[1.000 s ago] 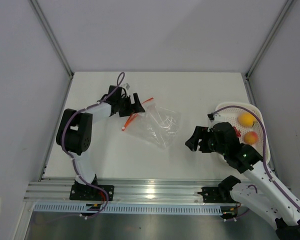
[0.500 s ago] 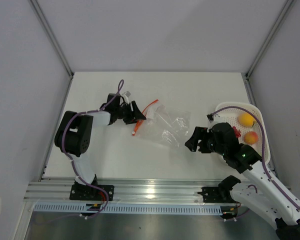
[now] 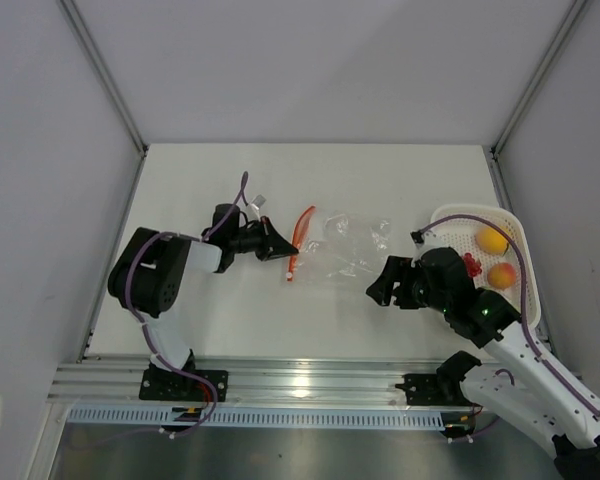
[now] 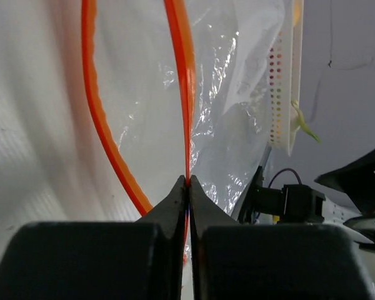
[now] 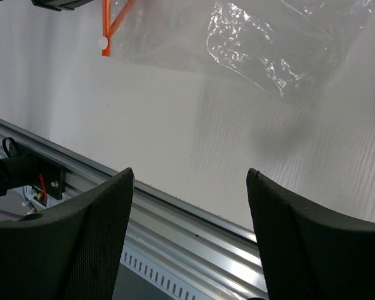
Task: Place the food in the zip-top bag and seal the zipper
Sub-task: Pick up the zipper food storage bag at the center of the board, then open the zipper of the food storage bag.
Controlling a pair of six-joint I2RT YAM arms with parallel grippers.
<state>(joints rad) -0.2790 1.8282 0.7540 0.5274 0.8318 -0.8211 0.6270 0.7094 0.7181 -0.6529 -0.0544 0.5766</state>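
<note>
Left of the zip-top bag (image 3: 352, 248), the left pincer (image 3: 280, 250) lies low over the white tabletop (image 3: 210, 310), its jaws pinched tight on one strand of the red-orange zipper (image 3: 298, 240), while the other strand bows away and leaves the mouth gaping. Right of the bag, near its crumpled clear edge, the right pincer (image 3: 383, 280) hangs with jaws spread wide and nothing between them. Further right of the bag, the food sits in a white perforated basket (image 3: 528, 300): a yellow fruit (image 3: 493, 239), an orange fruit (image 3: 501, 275) and a red berry cluster (image 3: 471, 264).
</note>
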